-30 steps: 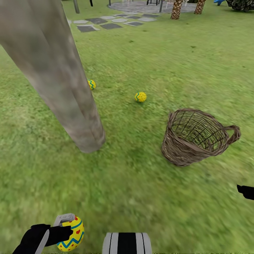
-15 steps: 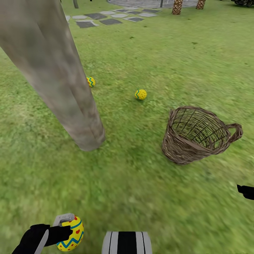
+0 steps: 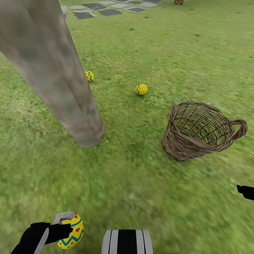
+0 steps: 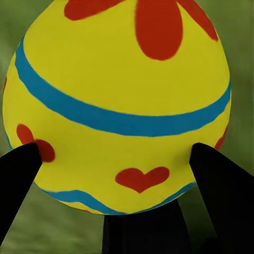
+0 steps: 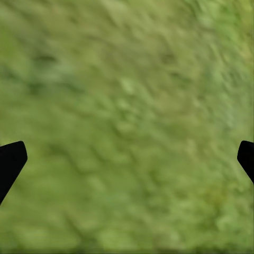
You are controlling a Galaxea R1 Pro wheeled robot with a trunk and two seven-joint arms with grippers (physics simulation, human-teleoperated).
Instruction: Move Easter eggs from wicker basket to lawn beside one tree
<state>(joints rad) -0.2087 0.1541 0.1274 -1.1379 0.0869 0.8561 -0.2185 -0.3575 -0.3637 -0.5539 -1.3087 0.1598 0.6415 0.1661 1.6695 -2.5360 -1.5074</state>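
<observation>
**Robot holds one Easter egg near a tree, two eggs already on the grass**

Head view, looking down at a green lawn (image 3: 141,190). A thick, mottled grey-brown tree trunk (image 3: 53,74) slants from the upper left of the frame down to the grass left of centre. At the lower left, the black left gripper (image 3: 68,231) has its jaws closed around a yellow Easter egg (image 3: 71,231) painted with blue zigzags and red hearts. The left wrist view shows the same held egg (image 4: 119,106) close up, with a blue band, a red flower and a red heart, and a black fingertip (image 4: 18,180) pressed to each side.

Two more painted eggs lie on the grass: one (image 3: 89,76) just beside the trunk, partly hidden by it, and one (image 3: 141,89) at centre, a little apart from the trunk. The brown wicker basket (image 3: 197,132) sits at centre right, tilted, its loop handle at the right, with no eggs inside. Grey stepping stones (image 3: 106,8) cross the top.

The right gripper (image 5: 127,159) has its jaws spread wide over bare grass.
</observation>
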